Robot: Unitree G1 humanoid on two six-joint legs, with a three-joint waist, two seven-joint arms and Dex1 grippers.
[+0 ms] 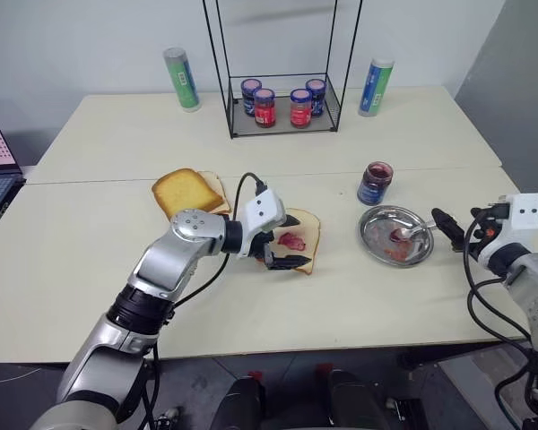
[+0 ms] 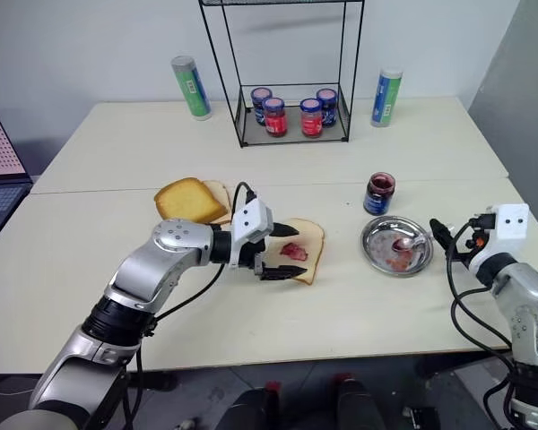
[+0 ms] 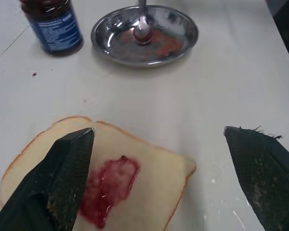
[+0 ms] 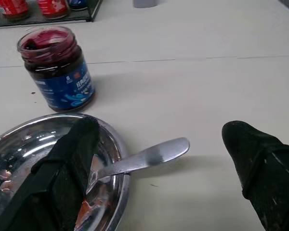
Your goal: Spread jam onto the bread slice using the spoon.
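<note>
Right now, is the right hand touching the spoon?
Apart. The right wrist view shows the open right hand with the spoon lying free between its fingers, handle past the plate rim.

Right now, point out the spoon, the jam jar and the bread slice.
spoon (image 4: 156, 153): right wrist view, on its handle.
jam jar (image 4: 62, 82): right wrist view, on its blue label.
bread slice (image 3: 156, 168): left wrist view, on bare crumb.

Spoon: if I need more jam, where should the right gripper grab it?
Take the spoon by its handle end, which juts past the plate rim toward the right gripper. Probably come in from that side; the bowl lies smeared inside the plate.
</note>
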